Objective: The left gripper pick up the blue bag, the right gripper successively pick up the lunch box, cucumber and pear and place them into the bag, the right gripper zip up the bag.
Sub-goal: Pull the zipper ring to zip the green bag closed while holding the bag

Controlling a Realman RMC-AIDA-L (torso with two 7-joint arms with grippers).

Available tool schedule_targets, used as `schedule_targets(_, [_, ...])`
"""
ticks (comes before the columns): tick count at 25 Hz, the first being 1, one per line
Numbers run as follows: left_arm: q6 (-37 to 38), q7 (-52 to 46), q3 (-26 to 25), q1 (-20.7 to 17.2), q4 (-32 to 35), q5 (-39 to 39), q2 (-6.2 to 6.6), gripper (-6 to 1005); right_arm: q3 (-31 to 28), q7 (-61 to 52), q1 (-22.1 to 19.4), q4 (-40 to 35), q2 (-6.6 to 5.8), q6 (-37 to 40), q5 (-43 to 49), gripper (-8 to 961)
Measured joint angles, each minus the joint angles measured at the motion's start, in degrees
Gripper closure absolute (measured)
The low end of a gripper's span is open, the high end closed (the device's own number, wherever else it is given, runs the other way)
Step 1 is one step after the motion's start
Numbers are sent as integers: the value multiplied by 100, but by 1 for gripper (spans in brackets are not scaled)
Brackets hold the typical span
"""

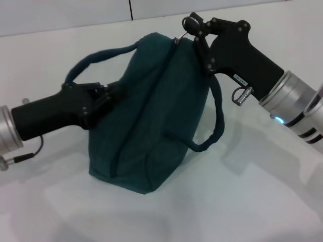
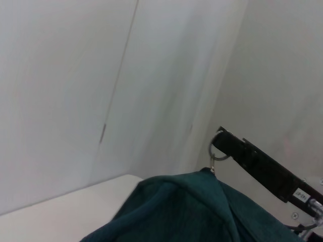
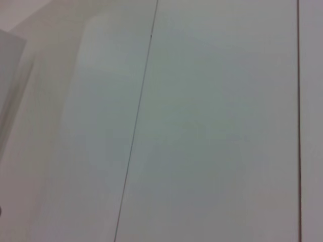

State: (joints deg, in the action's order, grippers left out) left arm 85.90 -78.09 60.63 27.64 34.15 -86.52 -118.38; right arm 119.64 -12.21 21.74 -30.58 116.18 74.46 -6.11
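Note:
The blue bag (image 1: pixel 151 116) stands upright on the white table, bulging, with its zipper seam running up its middle. My left gripper (image 1: pixel 103 101) is shut on the fabric of the bag's left side. At the bag's top far corner my right gripper (image 1: pixel 190 27) is shut on the metal ring pull (image 1: pixel 180 34) of the zipper. The left wrist view shows the bag's top (image 2: pixel 186 212), the ring pull (image 2: pixel 217 152) and the right gripper (image 2: pixel 223 141) holding it. One cord handle (image 1: pixel 96 58) arches at the left; the other (image 1: pixel 217 121) hangs at the right. The lunch box, cucumber and pear are out of view.
The white table (image 1: pixel 252 201) spreads around the bag. A pale wall with a vertical seam (image 1: pixel 130 9) stands behind it. The right wrist view shows only wall panels (image 3: pixel 202 126).

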Motion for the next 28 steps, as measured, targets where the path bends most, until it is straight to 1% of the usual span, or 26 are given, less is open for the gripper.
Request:
schedule_targets(2, [0,-13,-44,3,6,9,48,905,-19,-77,-2,12,1,-8,-10,910])
schedule_targets(7, [-2,-13,-343,-17,19,-4,138,917,-60,-918,46,185,-16,-9,-28,890])
schedule_targets(11, [-6,-11,-479,-49,21,-7,222,918,-140,-1325,68,372,-23,3,-29,873])
schedule_targets(15, [-53,4,-611,-50,18,-14,233,920,-194,-1595,68,545,-25,-22,-30,857])
schedule_targets(23, [-157,-4,-610,-11,11,-35,246,923,-198,-1859,174,768,-64,-44,-4,824])
schedule_targets(28, [-159,-59,-612,69,17,-153,225,925,-190,-1867,167,813,-77,-2,10,803])
